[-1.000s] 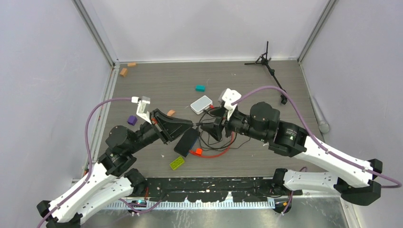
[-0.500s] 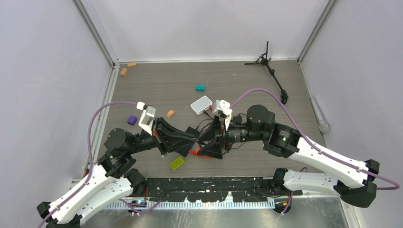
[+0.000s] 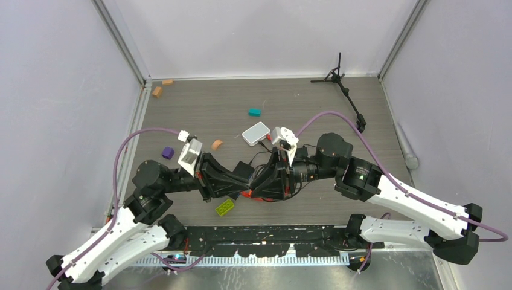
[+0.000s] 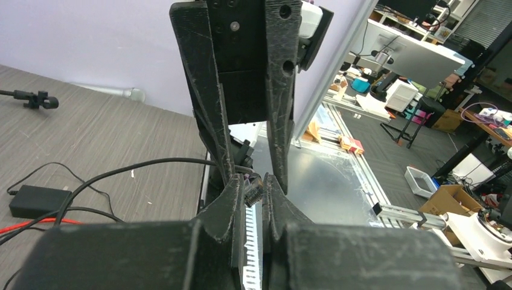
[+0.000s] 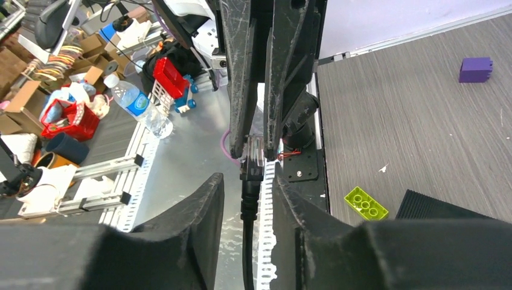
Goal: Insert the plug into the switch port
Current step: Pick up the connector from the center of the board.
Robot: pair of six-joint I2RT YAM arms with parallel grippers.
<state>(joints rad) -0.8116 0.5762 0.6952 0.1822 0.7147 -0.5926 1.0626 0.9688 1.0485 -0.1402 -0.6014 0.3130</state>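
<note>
The grey wood-grain surface [image 3: 302, 103] carries scattered pieces. Two orange blocks [image 3: 157, 92] lie at the far 10 o'clock corner, and a black tripod [image 3: 342, 84] lies at 1 o'clock. Near the middle sits a white switch box [image 3: 256, 133], with a teal block [image 3: 254, 112] just beyond it at 12. A small orange piece [image 3: 217, 144] and a purple block [image 3: 168, 153] lie toward 9. A green brick [image 3: 225, 207] sits at 7, beside a red cable [image 3: 248, 194], black wires [image 4: 90, 181] and a power brick [image 4: 33, 201].
</note>
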